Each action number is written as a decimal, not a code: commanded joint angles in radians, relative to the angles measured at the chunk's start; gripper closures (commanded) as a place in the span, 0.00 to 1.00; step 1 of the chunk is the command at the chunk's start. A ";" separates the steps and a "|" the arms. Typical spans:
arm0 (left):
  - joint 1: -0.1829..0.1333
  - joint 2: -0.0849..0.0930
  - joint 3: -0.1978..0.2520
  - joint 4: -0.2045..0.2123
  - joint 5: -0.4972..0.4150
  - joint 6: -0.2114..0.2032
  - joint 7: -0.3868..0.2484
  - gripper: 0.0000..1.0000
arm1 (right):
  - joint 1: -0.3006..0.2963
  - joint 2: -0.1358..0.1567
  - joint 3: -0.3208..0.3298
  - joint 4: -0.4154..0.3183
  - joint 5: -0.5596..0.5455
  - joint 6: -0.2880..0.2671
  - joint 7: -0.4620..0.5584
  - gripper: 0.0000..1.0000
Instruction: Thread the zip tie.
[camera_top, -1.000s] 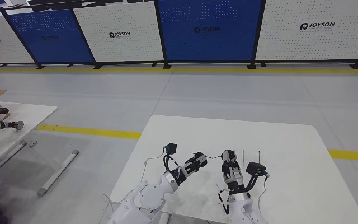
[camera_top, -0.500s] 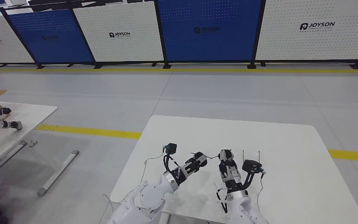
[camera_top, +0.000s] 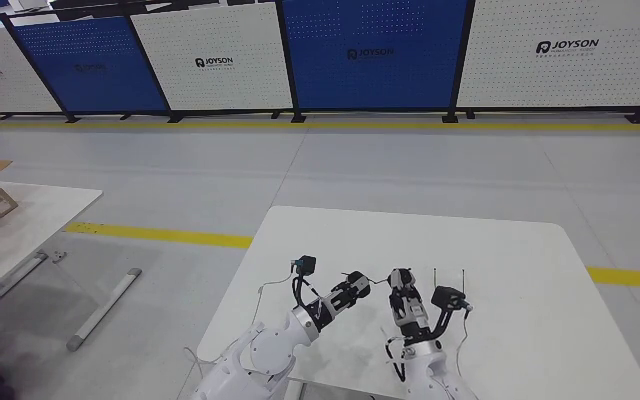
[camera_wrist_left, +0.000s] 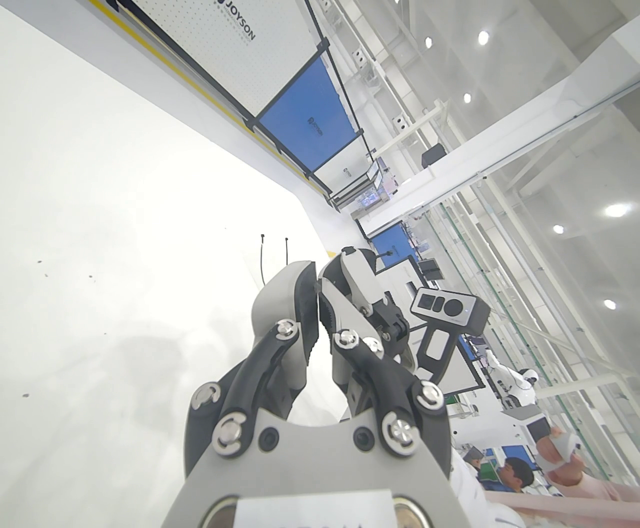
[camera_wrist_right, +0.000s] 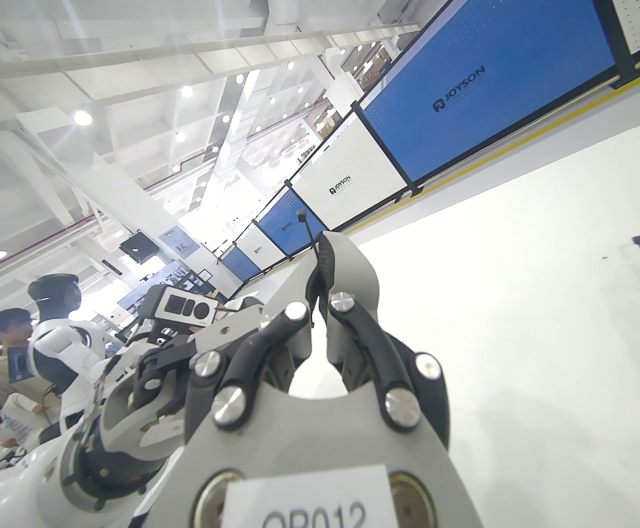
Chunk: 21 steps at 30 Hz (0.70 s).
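A thin black zip tie (camera_top: 377, 281) spans the short gap between my two grippers above the white table (camera_top: 500, 250), near its front edge. My right gripper (camera_wrist_right: 320, 247) is shut on the zip tie, whose square head (camera_wrist_right: 302, 215) sticks out past the fingertips. My left gripper (camera_wrist_left: 318, 287) is shut too, with a small dark bit of the tie at its tips. In the top view the left gripper (camera_top: 358, 286) and the right gripper (camera_top: 399, 278) point forward at an angle to each other, nearly touching. The right gripper (camera_wrist_left: 350, 260) stands just beyond the left one's fingertips.
Two spare black zip ties (camera_top: 435, 277) (camera_top: 463, 277) lie side by side on the table just right of the right arm; the left wrist view also shows them (camera_wrist_left: 261, 252). The table's far half and right side are bare.
The right arm has shifted a little to the left, closing in on the left gripper. The left arm has kept still.
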 joint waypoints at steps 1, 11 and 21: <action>0.000 0.000 0.000 0.000 0.000 0.000 0.000 1.00 | -0.001 0.000 0.002 0.000 0.000 -0.002 -0.001 1.00; 0.000 0.000 0.000 0.000 0.000 0.000 0.000 1.00 | -0.016 0.000 0.012 -0.013 -0.008 -0.018 -0.030 1.00; 0.000 0.000 0.000 0.000 0.000 0.000 0.000 1.00 | -0.026 0.000 0.020 -0.017 -0.017 -0.023 -0.040 1.00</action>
